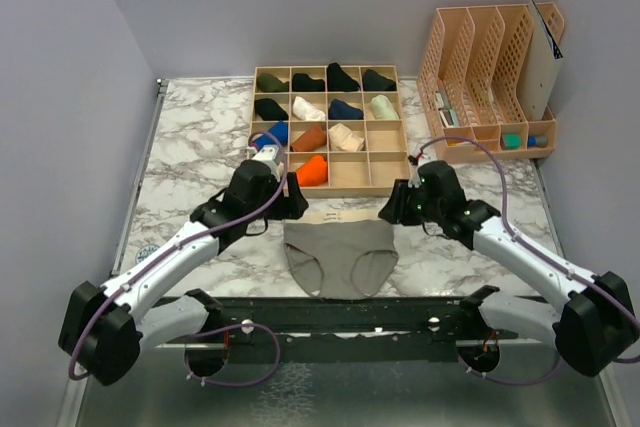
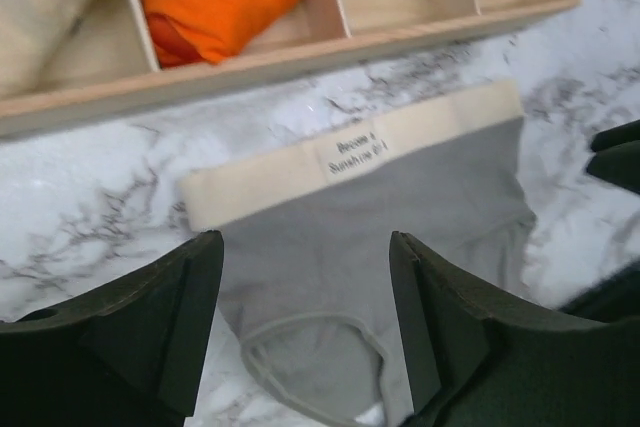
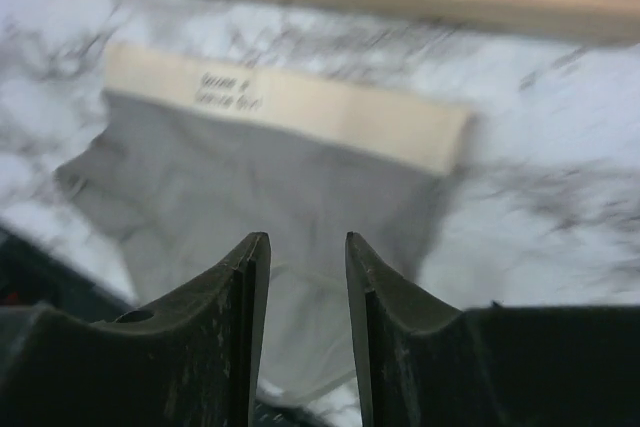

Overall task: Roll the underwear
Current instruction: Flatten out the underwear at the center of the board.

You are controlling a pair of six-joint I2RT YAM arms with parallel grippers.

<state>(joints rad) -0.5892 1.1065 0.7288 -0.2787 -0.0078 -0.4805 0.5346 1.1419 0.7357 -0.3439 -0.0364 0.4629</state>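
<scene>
Underwear (image 1: 340, 255): I count one grey pair flat on the tabletop (image 1: 200, 147); my left tool (image 2: 305, 244) and right tool (image 3: 305, 244) both stand apart, empty.

Grey, cream-banded underwear (image 1: 340, 255) lies flat — unrolled — on the marble table (image 1: 190, 152), just beside the tray (image 1: 345, 190).

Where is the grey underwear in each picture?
Top view: grey underwear lies flat, low in the middle, just below the wooden tray.
Left wrist view: grey underwear fills the lower middle, its cream band uppermost.
Right wrist view: grey underwear sits centre-left, band uppermost.
Shared landmark: the wooden tray's front wall, just beyond the band.
</scene>
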